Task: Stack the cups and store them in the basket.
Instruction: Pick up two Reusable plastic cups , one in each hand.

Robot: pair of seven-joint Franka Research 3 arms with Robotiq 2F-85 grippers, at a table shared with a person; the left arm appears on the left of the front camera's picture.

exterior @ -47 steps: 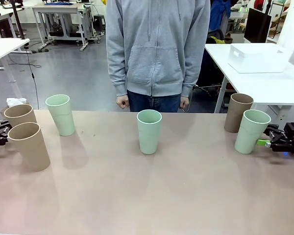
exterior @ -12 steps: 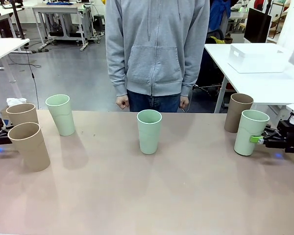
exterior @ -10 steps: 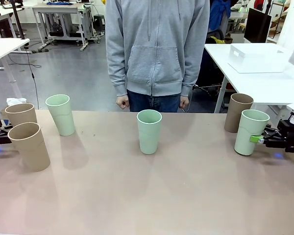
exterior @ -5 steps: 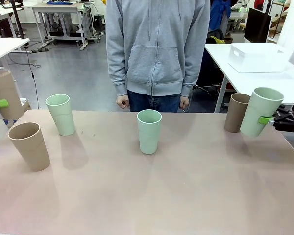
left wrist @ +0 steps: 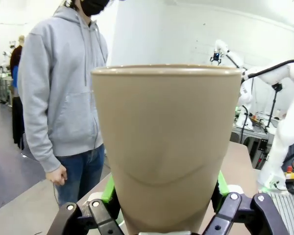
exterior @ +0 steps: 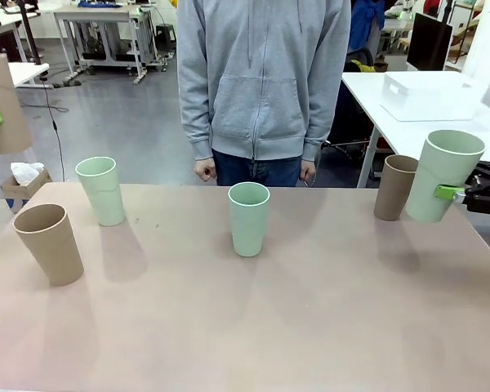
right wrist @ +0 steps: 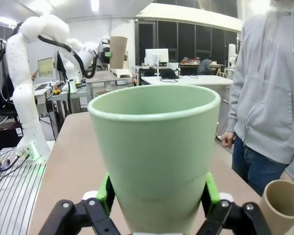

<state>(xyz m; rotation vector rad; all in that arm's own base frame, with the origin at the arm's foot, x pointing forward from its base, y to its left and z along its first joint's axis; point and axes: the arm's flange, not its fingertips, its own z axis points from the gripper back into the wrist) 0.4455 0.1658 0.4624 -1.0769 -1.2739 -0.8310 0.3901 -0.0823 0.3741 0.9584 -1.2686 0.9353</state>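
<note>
Right gripper (exterior: 451,193) clamping mint cup (exterior: 447,166) aloft, tan cup (exterior: 394,187) standing just beside, left gripper (left wrist: 164,208) clamping brown cup (left wrist: 164,132) aloft.

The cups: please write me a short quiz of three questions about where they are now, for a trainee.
1. True or false: the right gripper holds a tan cup.
2. How many cups stand on the table? A. two B. four C. six
3. Fill in: the cup in the left gripper has the colour ___.

Key:
1. False. It holds a mint green cup, clear of the table.
2. B. Two are mint green and two are tan.
3. Tan. The tan cup sits upright between the green pads.
</note>
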